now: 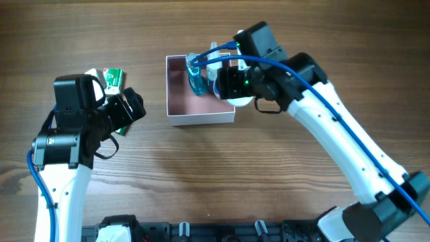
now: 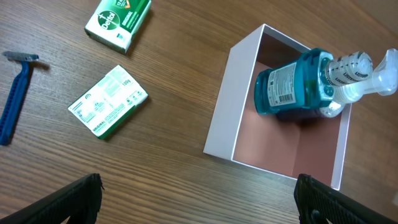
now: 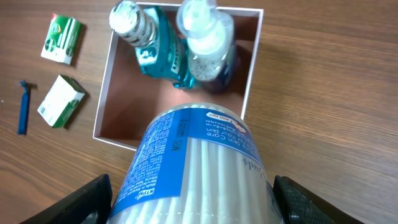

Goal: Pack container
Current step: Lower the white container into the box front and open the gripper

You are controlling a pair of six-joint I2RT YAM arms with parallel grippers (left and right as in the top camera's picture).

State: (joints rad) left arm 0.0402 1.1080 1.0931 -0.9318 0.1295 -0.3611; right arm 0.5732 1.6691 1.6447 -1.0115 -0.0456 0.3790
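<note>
Right gripper (image 3: 193, 190) is partly closed around a clear tub (image 3: 193, 168) of white sticks, probably cotton buds, holding it just above the near right edge of the container (image 3: 104, 87), likely ready to lower it in. That square white box with its pink floor sits around the middle of the table. A blue bottle (image 3: 163, 56) and a clear white-capped bottle (image 3: 206, 50) are crowded against its far side, which leaves bare pink floor for the tub. Left of the container lie two green soap boxes (image 2: 118, 22) (image 2: 109, 101) and a blue razor (image 2: 15, 99). Above them hovers the left gripper (image 2: 205, 208), wide open and empty, seemingly placed for a later pick. Only the right wrist view shows the grip on the tub. Only the wrist views show the razor, which the left arm hides from overhead.
</note>
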